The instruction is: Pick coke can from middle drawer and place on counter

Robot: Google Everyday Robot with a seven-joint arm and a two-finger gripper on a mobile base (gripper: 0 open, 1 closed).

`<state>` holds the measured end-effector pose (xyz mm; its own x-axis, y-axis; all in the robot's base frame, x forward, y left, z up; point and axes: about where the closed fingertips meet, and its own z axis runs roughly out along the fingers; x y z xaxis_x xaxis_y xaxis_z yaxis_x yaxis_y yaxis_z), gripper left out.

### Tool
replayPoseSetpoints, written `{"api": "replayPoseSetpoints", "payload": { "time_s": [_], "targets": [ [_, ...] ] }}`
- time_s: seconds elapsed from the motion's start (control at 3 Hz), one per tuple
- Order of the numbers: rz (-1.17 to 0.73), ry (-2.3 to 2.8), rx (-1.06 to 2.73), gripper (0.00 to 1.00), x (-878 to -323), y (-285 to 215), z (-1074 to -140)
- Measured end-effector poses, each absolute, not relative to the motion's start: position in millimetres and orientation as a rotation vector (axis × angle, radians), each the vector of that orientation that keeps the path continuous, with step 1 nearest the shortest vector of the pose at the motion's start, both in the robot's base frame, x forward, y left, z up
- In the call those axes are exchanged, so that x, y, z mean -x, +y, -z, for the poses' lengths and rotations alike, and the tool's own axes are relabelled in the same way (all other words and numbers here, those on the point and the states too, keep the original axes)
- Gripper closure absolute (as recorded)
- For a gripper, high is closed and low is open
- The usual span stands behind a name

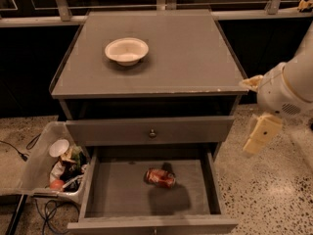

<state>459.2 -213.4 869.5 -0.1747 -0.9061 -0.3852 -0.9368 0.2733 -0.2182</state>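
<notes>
The coke can (160, 177) is red, slightly dented, and lies on its side on the floor of the open middle drawer (112, 195), near the centre and towards the back. The counter (181, 58) is the grey cabinet top above it, with a worn pale front edge. My gripper (259, 132) hangs off the cabinet's right side, beyond the front right corner of the counter. It is a little higher than the counter top, above and to the right of the can, and touches nothing.
A round white bowl (126, 50) sits on the counter's left half. The closed upper drawer front has a small round knob (152, 133). A clear bin of rubbish (61, 163) stands on the floor left of the drawer. Speckled floor (264, 195) lies to the right.
</notes>
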Motion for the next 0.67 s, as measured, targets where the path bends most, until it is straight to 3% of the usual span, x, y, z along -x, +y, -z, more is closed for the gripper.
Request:
{"api": "replayPoseSetpoints", "payload": {
  "time_s": [0.67],
  "targets": [
    [-0.197, 1.987, 1.702, 0.00, -466, -186, -768]
  ]
}}
